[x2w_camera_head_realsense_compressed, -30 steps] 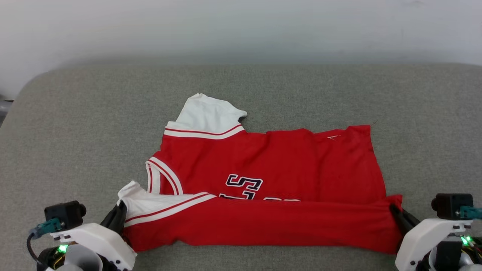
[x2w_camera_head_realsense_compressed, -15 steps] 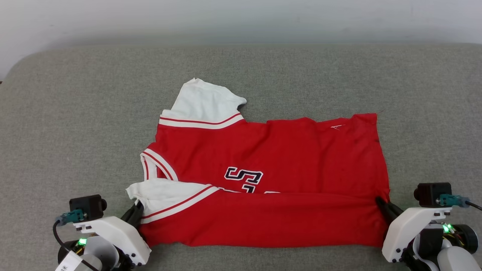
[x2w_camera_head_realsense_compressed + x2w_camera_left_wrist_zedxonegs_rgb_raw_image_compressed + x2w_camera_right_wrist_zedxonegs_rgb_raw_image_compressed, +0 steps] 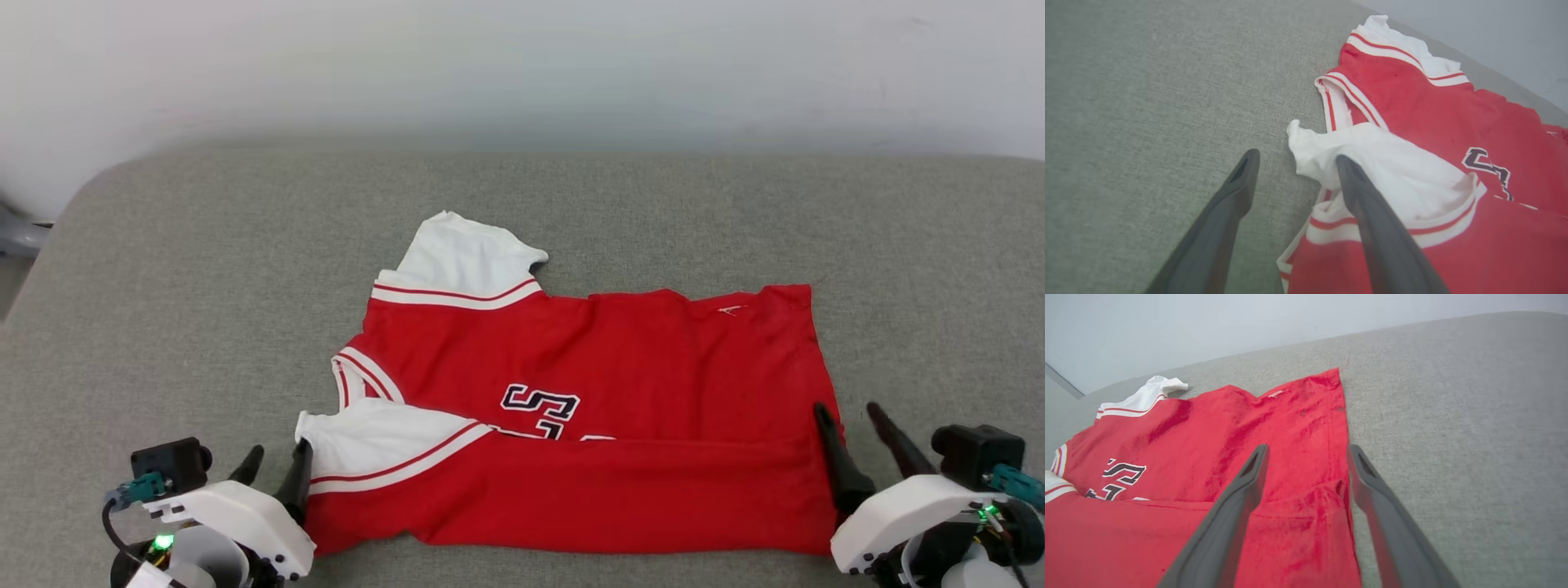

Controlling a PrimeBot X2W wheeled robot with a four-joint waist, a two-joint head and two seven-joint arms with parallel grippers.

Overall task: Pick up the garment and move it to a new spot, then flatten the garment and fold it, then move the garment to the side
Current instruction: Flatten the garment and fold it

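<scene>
Dark-grey fingers [image 3: 1372, 228] of both grippers stand spread wide with nothing between them. The left gripper [image 3: 276, 454] sits low at the near left, one finger over the grey cushion [image 3: 204, 286], the other lying across the white near sleeve [image 3: 367, 433]. The right gripper [image 3: 847, 408] straddles the hem [image 3: 820, 351] at the near right, one finger above red cloth, the other above bare upholstery. Between them the garment [image 3: 588, 384], a red jersey, lies flat in the middle of the cushion. It is turned sideways: striped neckline [image 3: 359, 380] toward the robot's left, hem toward its right, so its long axis runs left to right. The far sleeve [image 3: 465, 253] points away toward the wall. The near long edge is doubled over the front, hiding the lower part of the black lettering [image 3: 540, 404]. This looks like the folding step, with the first lengthwise fold laid. The next move probably calls for lifting both grippers clear without dragging the fold, then going back to the near sleeve with the left one to adjust it.
</scene>
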